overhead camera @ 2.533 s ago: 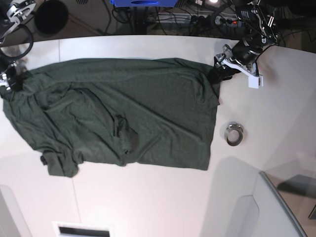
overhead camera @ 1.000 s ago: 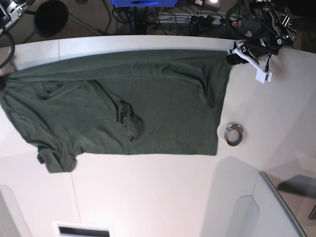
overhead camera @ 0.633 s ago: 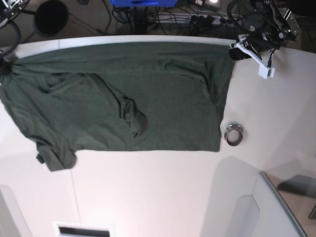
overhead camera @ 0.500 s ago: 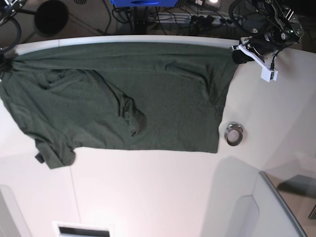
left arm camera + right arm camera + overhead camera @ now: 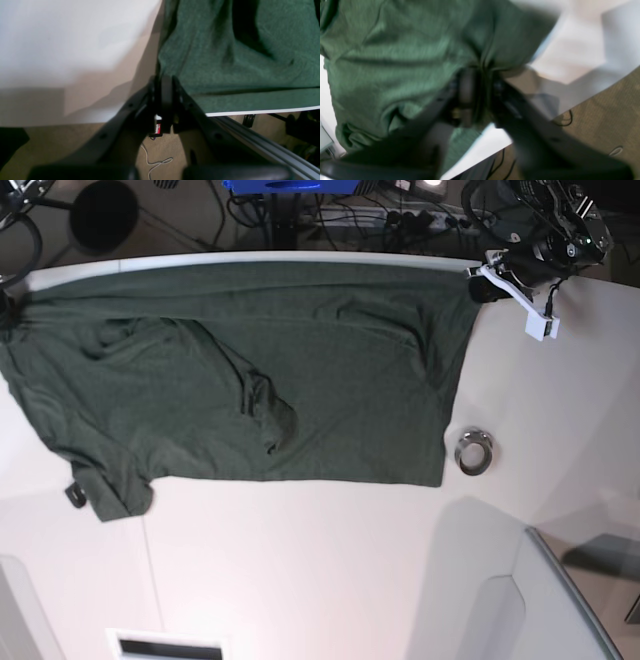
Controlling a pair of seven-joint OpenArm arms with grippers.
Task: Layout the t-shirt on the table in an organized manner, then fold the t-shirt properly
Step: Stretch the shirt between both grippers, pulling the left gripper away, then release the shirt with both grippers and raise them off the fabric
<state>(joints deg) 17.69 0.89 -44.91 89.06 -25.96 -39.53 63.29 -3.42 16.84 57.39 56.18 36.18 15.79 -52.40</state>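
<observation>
Now the t-shirt (image 5: pixel 260 370) has been dragged to the table's (image 5: pixel 330 570) far edge, nearly flat; left gripper (image 5: pixel 162 80) stays clamped on its right corner; right gripper (image 5: pixel 480 75) jaw state unclear, blurred; layout almost done.

Base looks straight down; wrist views hug the t-shirt (image 5: pixel 300 370) corners.

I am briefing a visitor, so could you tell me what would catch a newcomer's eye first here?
The dark green t-shirt dominates, spread across the far half of the white table with a bunched crease near its middle. The left gripper pinches one far corner at the table's edge. A small metal ring sits just beside the shirt's side edge.
</observation>
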